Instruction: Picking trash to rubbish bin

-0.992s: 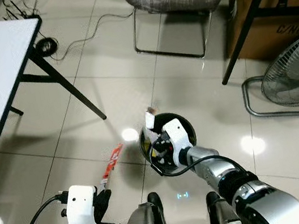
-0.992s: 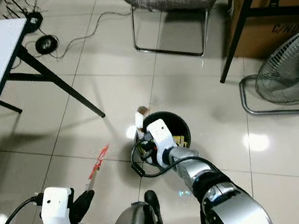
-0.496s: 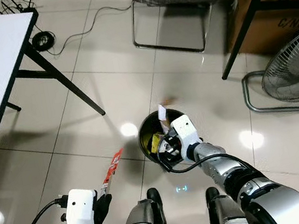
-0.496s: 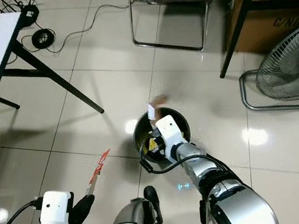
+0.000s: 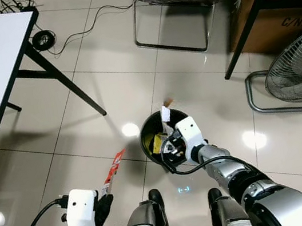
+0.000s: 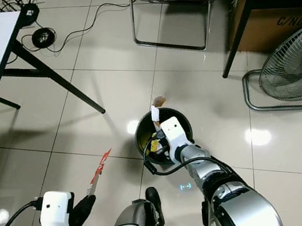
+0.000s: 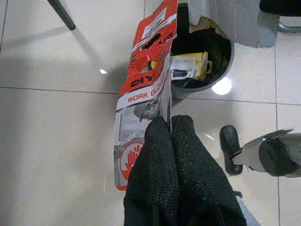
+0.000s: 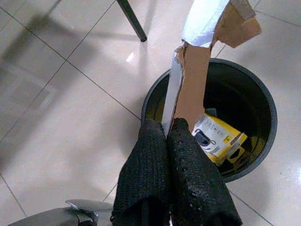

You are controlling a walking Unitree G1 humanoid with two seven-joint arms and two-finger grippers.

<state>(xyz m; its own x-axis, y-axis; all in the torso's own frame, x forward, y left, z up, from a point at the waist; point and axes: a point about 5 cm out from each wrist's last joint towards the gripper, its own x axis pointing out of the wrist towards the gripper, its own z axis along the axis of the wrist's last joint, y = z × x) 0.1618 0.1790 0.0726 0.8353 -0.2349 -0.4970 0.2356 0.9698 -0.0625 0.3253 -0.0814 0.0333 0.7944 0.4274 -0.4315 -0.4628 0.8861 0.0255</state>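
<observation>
Tiled floor (image 5: 108, 97): one bin (image 8: 263, 141); left gripper (image 7: 170, 123) pinches one red wrapper (image 7: 146, 89), right gripper (image 8: 169, 125) one cardboard strip (image 8: 193, 89).

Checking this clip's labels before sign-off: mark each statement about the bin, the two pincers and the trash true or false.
1. The right pincer grips a cardboard strip above the bin. True.
2. The bin is empty. False: a yellow package lies inside.
3. The left pincer holds a red and white glove card. True.
4. The left pincer is over the bin. False: it is off to the robot's left, over floor tiles.
5. A fan stands to the robot's right. True.
</observation>
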